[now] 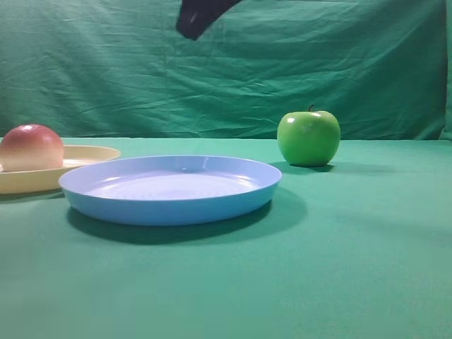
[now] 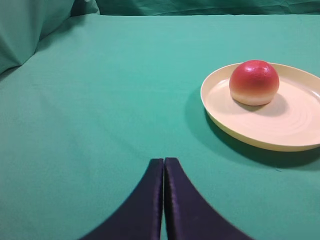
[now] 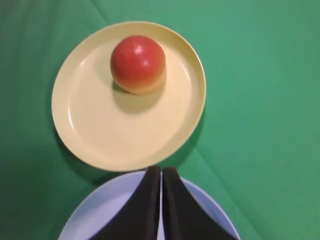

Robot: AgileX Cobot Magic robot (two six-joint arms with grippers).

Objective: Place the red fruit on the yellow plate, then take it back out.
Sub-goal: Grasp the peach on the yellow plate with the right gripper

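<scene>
Nearest in the exterior high view, smooth green cloth is covering the table, matte and faintly creased. On it the light blue plate is sitting, a shallow round plastic dish with a low rim and a soft sheen. Just behind its left edge the yellow plate is lying, pale cream, shallow and round, with faint concentric rings showing in its floor from the wrist views. The red fruit is resting on this plate, off centre toward one side; it is rounded and glossy, red on top and fading to pale yellow below. Farther back on the right the green apple is standing upright, shiny, with a short dark stem, well apart from both plates. A wrinkled green backdrop is hanging behind everything.

The left gripper is hovering over bare cloth beside the yellow plate, its dark, smooth, curved fingers pressed together and holding nothing. The right gripper is hanging above the blue plate's rim, its fingers likewise pressed together and empty, with the fruit lying beyond them.
</scene>
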